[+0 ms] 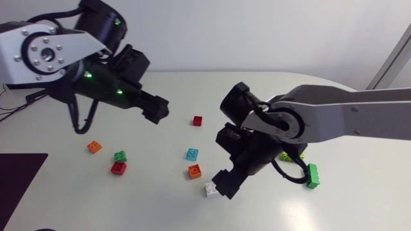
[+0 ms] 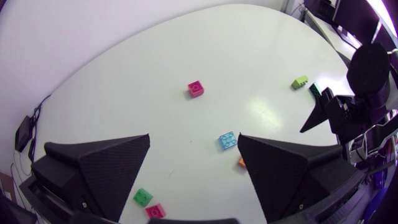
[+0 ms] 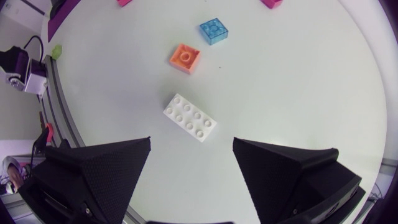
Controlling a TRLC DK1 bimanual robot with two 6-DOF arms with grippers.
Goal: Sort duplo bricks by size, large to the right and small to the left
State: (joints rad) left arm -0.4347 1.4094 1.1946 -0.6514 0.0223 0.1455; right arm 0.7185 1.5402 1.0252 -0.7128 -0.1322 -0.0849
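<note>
My left gripper hangs open and empty above the table, left of a dark pink small brick. Below it lie an orange brick, a green brick and a red brick, all small. In the left wrist view its wide fingers frame the blue brick and pink brick. My right gripper is open just over a white long brick. That white brick lies ahead of and between the open fingers, untouched.
A blue brick and an orange brick lie mid-table beside the white one. A long green brick and a yellow-green brick, partly hidden by my right arm, lie at the right. A dark mat covers the front left.
</note>
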